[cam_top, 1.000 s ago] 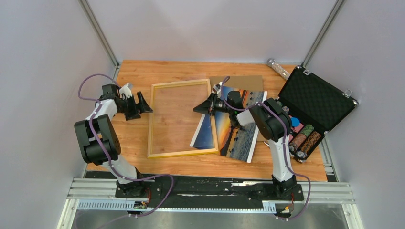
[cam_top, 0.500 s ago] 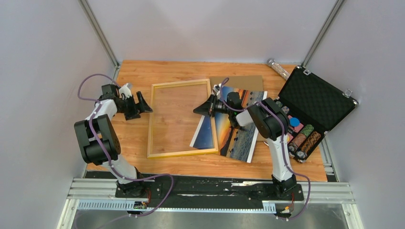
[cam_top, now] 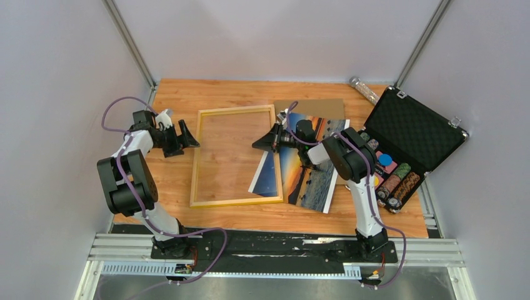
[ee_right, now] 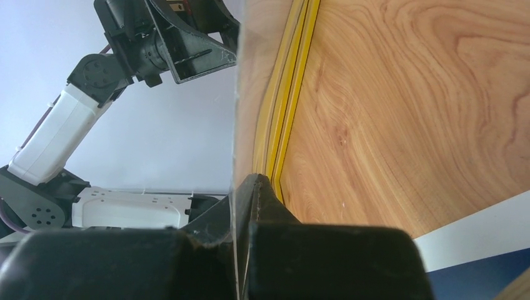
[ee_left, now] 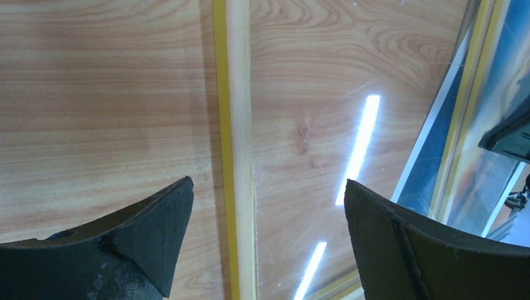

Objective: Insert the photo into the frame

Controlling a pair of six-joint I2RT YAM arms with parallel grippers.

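Observation:
The yellow frame lies flat on the wooden table, left of centre. The sunset photo lies to its right, with its left part under the frame's right rail. My right gripper is shut on the edge of a thin clear pane tilted up over the frame's right side; the photo's white border shows below. My left gripper stands open just above the frame's left rail, one finger on each side, touching nothing.
A brown backing board lies behind the photo. An open black foam-lined case with stacks of chips stands at the right. A glittery tube rests near the back right corner.
The frame has slid slightly to the left, uncovering a little more of the photo. Both grippers have barely moved.

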